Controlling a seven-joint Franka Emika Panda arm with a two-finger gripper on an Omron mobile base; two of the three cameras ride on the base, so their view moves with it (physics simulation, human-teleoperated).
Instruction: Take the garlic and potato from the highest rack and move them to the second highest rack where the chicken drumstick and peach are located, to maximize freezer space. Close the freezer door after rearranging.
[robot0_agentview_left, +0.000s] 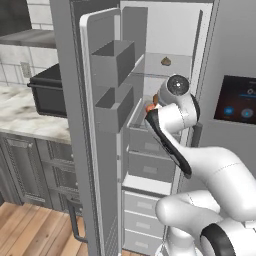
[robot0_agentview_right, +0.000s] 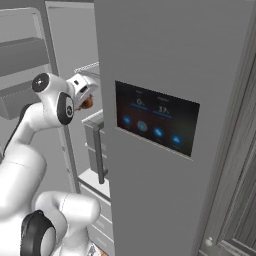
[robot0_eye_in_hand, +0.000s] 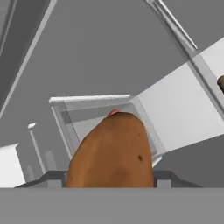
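Item: potato (robot0_eye_in_hand: 111, 151). Large, brown, lengthwise between the dark tips at the bottom of the hand view; the claw (robot0_eye_in_hand: 111, 179) pinches it, jaws part-spread around its width.

Location: inside the open freezer, at about second-rack height. In the left base view the hand sits beside an orange-red item (robot0_agentview_left: 150, 107), probably the peach or drumstick; which one I cannot tell.

Item: small brown object (robot0_agentview_left: 165, 61) on the top rack (robot0_agentview_left: 172, 76), likely the garlic, not yet moved.

Item: freezer door (robot0_agentview_left: 100, 130), swung open, bins on its inner face.

Item: worktop (robot0_agentview_left: 25, 112), left of the freezer, with a dark appliance (robot0_agentview_left: 47, 92).

Handling note, a judgement: the step in hand is setting the potato on the second rack. Best carried further in, over bare rack, clear of the orange-red item, lowered until it rests, then released. A round potato may roll, so a spot away from the front edge suits it. Withdraw straight back, under the top rack.
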